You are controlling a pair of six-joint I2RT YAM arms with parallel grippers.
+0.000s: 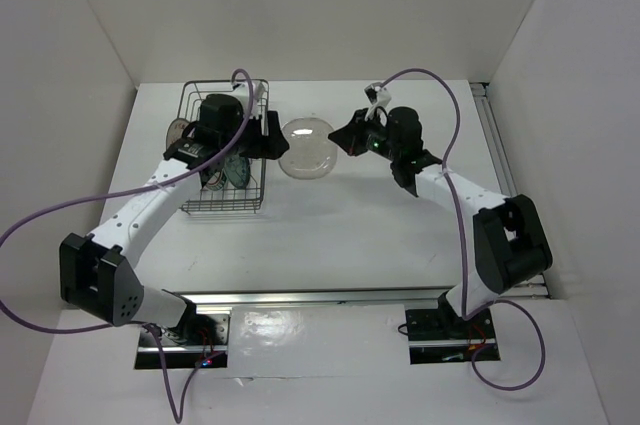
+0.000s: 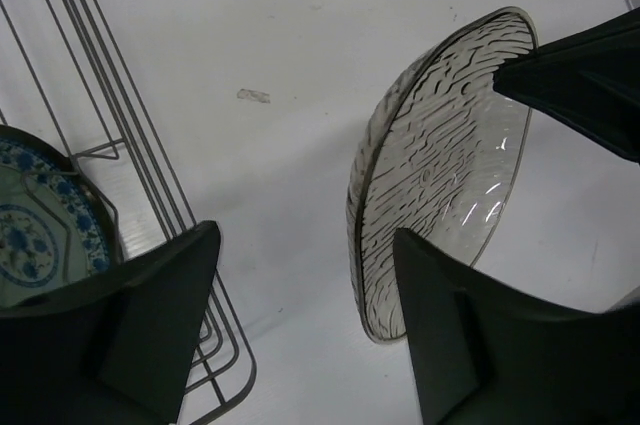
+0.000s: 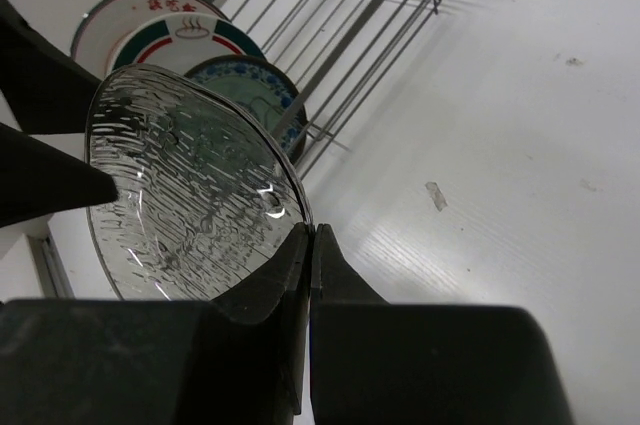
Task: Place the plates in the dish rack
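Note:
My right gripper [image 3: 310, 235] is shut on the rim of the pale grey, ribbed see-through plate [image 3: 180, 185] and holds it on edge above the table, just right of the dish rack [image 1: 190, 207]. The plate also shows in the top view [image 1: 306, 148] and the left wrist view [image 2: 440, 155]. My left gripper [image 2: 305, 245] is open beside the rack's right side, and the plate's lower rim sits in its gap next to the right finger. The teal-green plate [image 3: 250, 80] and the red-and-teal rimmed plate [image 3: 170, 25] stand in the rack. The white plate with red writing is partly hidden.
The rack's wire wall [image 2: 120, 95] runs close to my left finger. My right gripper's finger [image 2: 590, 65] shows at the plate's far rim. White walls enclose the table on three sides. A metal rail [image 1: 495, 145] runs along the right edge.

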